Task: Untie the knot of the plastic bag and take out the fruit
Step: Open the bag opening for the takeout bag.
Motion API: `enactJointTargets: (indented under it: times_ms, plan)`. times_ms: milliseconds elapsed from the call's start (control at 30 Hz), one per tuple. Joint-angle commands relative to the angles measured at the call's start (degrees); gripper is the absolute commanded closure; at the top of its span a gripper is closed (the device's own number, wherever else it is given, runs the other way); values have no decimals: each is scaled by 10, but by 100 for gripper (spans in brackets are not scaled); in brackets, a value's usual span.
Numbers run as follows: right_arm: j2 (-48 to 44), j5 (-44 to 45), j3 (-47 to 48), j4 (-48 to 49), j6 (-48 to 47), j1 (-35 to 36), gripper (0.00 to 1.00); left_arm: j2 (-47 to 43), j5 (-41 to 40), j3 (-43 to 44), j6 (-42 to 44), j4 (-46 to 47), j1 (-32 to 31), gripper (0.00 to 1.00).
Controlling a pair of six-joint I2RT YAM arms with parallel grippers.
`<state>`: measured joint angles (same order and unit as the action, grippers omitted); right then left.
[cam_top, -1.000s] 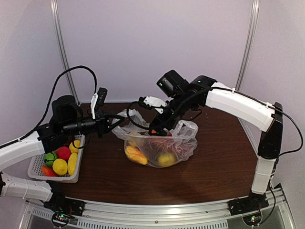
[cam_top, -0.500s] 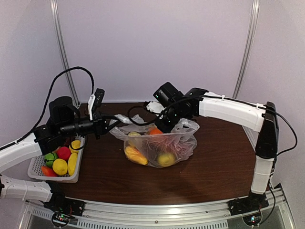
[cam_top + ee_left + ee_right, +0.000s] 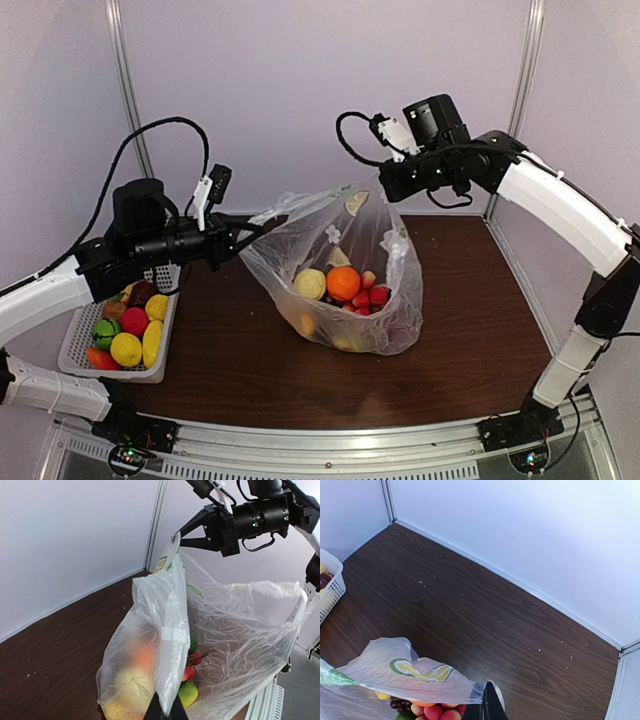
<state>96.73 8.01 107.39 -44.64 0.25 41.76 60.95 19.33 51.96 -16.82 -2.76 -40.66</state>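
Observation:
The clear plastic bag hangs stretched between both grippers with its mouth wide open, its bottom resting on the table. My left gripper is shut on the bag's left rim, seen close in the left wrist view. My right gripper is shut on the far right rim, high above the table. Fruit lies in the bag's bottom: a lemon, an orange, red pieces and a lime. No knot shows.
A white slotted basket stands at the table's left with several fruits in it; its corner shows in the right wrist view. Brown tabletop lies right of the bag. White walls close in the back and sides.
My right gripper closed on the bag's rim and rose up and to the right, lifting the bag. The bag went from slumped to stretched open. The left gripper stayed shut on its edge.

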Motion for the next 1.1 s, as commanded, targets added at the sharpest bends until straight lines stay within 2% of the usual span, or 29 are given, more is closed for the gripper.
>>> enactJointTargets:
  times_ms: [0, 200, 233, 300, 367, 467, 533, 667, 800, 1000, 1067]
  plan:
    - [-43, 82, 28, -19, 26, -30, 100, 28, -38, 68, 55, -32, 1, 100]
    - [-106, 68, -41, 2, 65, -27, 100, 72, -128, 93, 50, -18, 1, 100]
    - [-120, 60, -60, 8, 74, -25, 100, 78, -131, 92, 36, -16, 1, 94]
    - [-145, 42, -106, 29, 91, -22, 100, 85, -118, 85, 5, -10, 1, 75]
    - [-166, 23, -151, 52, 108, -15, 100, 80, -100, 67, -34, 4, 2, 47]
    - [-187, 7, -201, 82, 133, -5, 100, 50, -116, 29, -110, 19, 2, 11]
    - [-193, 7, -218, 93, 141, 0, 100, 24, -112, -7, -160, 40, 0, 3]
    - [-193, 7, -229, 105, 149, 6, 100, -5, -78, -78, -239, 92, -2, 2]
    - [-192, 2, -232, 118, 153, 9, 100, 12, -77, -111, -265, 91, -8, 2]
    - [-196, -2, -244, 127, 157, 13, 100, 81, -92, -92, -264, 89, -8, 2]
    - [-199, -1, -245, 125, 157, 14, 100, 102, -94, -82, -259, 88, -8, 6]
